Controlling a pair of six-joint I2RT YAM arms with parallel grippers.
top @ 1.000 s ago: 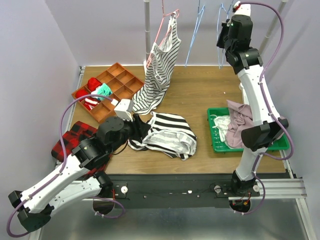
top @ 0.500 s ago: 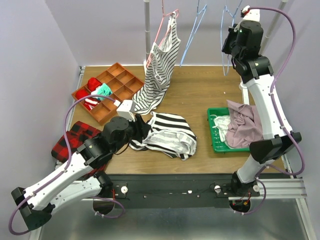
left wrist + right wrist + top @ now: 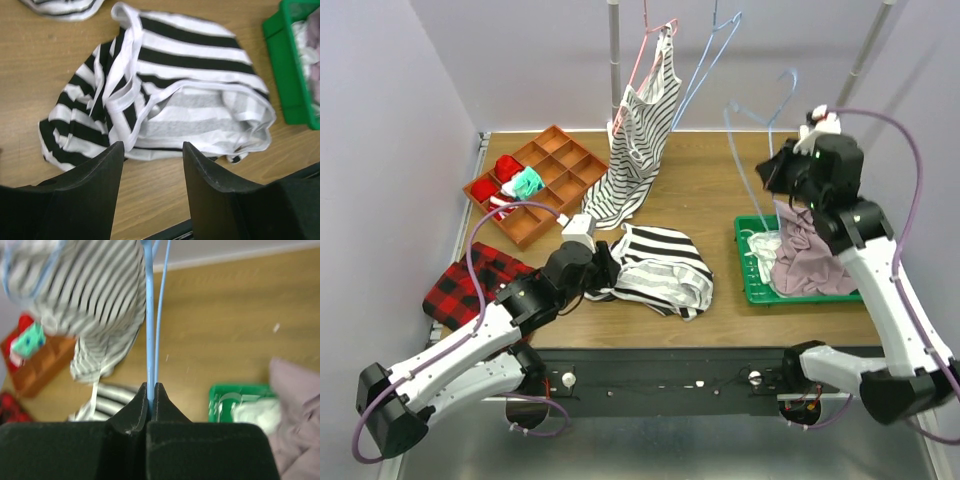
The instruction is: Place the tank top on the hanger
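Top external view: the tank top lies crumpled on the worktop, midway along the near edge. My left pincer hovers released at its left hem, gripping nothing. In the right wrist view, my right pincer is clenched on the wire of the hanger, carried above the worktop's right side.

I judge this to be the fetching step, with hanger in hand and garment not yet lifted. The next move calls for pinching one thin strap, raising it, and threading a hanger shoulder through the opening.

I count two light-blue hangers, mine and a spare hanger at the far edge. There is one pink hanger bearing one finer-striped top, and one green bin by the right edge.
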